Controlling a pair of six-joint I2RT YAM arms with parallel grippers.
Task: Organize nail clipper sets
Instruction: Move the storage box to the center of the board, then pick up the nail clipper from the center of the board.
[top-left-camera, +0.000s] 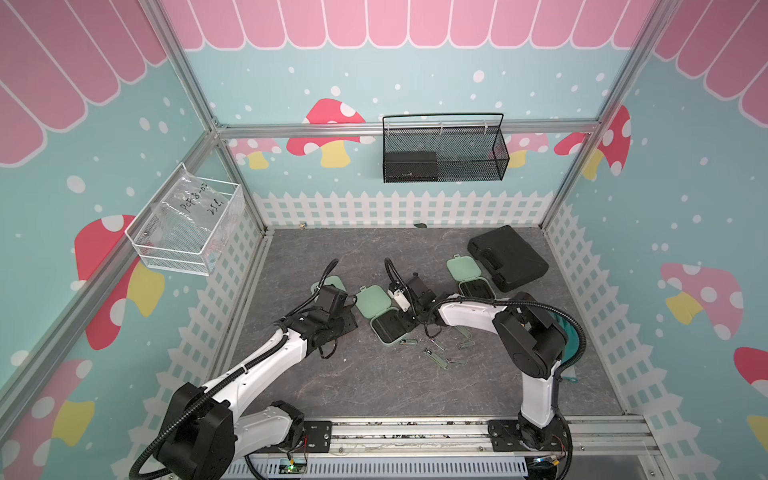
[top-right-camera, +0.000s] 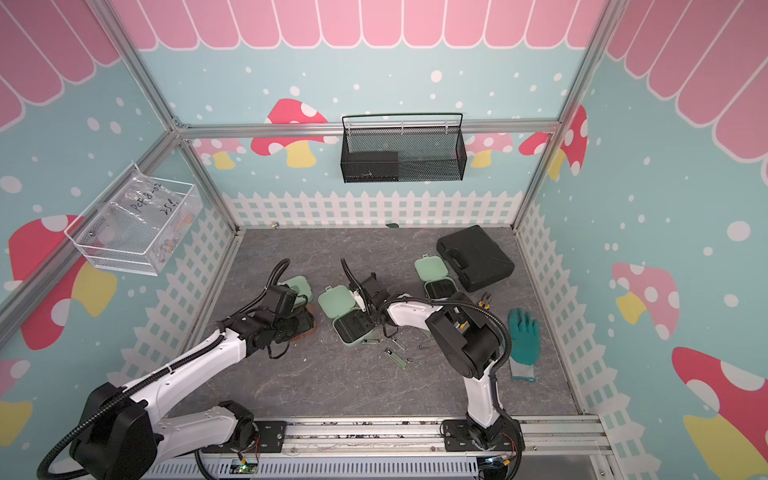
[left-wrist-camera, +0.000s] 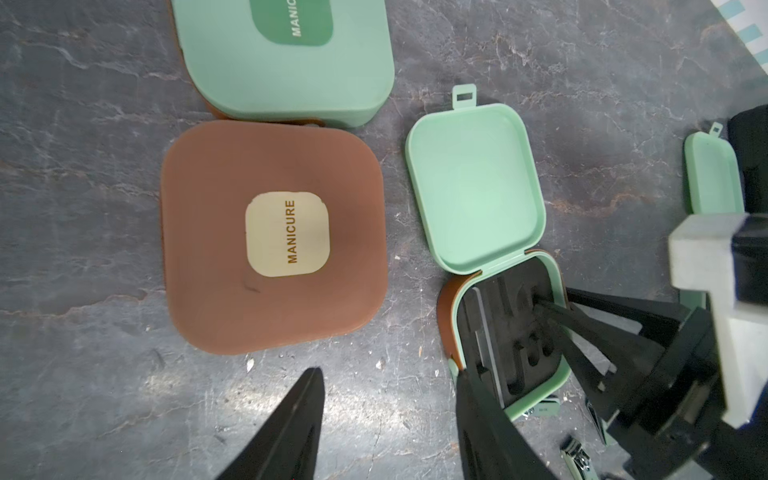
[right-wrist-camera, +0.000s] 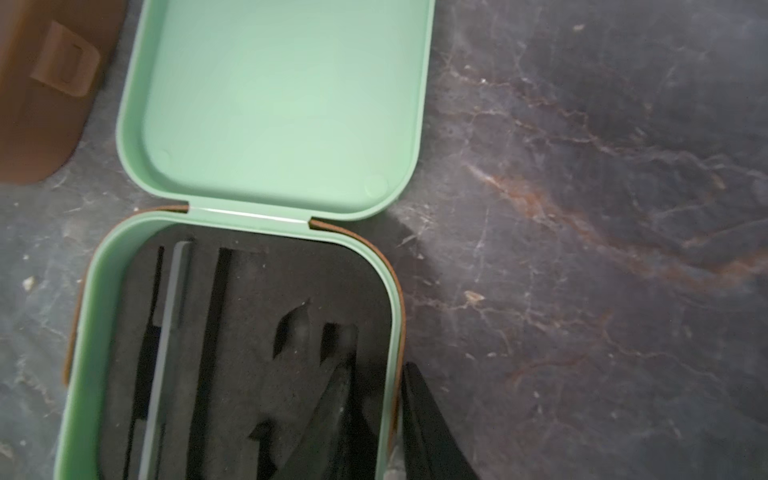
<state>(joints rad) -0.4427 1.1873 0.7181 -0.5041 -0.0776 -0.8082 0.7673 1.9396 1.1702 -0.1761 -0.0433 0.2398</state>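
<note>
At left, hovering over the closed brown case (left-wrist-camera: 272, 237): left gripper (left-wrist-camera: 399, 419), jaws apart, empty. Just behind, a closed mint case (left-wrist-camera: 286, 62). At centre, an open mint case (top-left-camera: 372, 301), lid flat, latch tab toward the far side, long axis back to front, slots of the insert (right-wrist-camera: 249, 332) along it. Straddling its side wall: right gripper (right-wrist-camera: 376, 368), one finger (right-wrist-camera: 328, 419) over the insert; clamped or not, cannot tell. Probably mid-refill of this case. Next: fetching the loose clippers (top-left-camera: 436, 358) just in front, at mixed angles, turning each along a slot. Farther right, a second open mint case (top-left-camera: 463, 268).
</note>
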